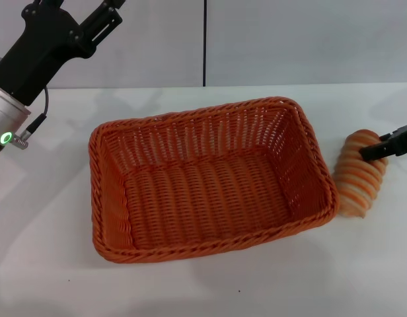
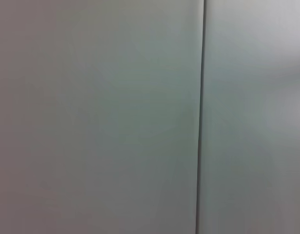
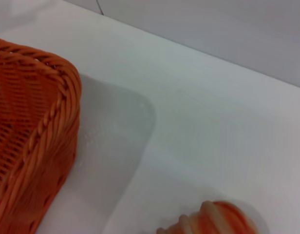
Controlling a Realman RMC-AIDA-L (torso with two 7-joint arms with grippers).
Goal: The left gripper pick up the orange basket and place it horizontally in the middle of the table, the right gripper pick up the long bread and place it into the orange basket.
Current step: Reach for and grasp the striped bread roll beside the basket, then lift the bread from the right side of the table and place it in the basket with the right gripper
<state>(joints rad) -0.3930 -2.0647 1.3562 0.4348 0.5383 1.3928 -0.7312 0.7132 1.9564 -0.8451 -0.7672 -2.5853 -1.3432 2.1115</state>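
The right pincer (image 1: 388,146) touches the ridged long bread (image 1: 359,174), grip unclear; the woven orange basket (image 1: 210,178) sits just beside. The left pincer (image 1: 78,13) hangs released, well apart.

Empty orange basket (image 1: 210,181) mid-table, striped long bread (image 1: 357,179) just right

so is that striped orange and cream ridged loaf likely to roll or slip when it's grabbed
The striped orange and cream ridged loaf looks rounded, so it may roll if nudged sideways. Its ridges probably give the right gripper some bite. It looks light.
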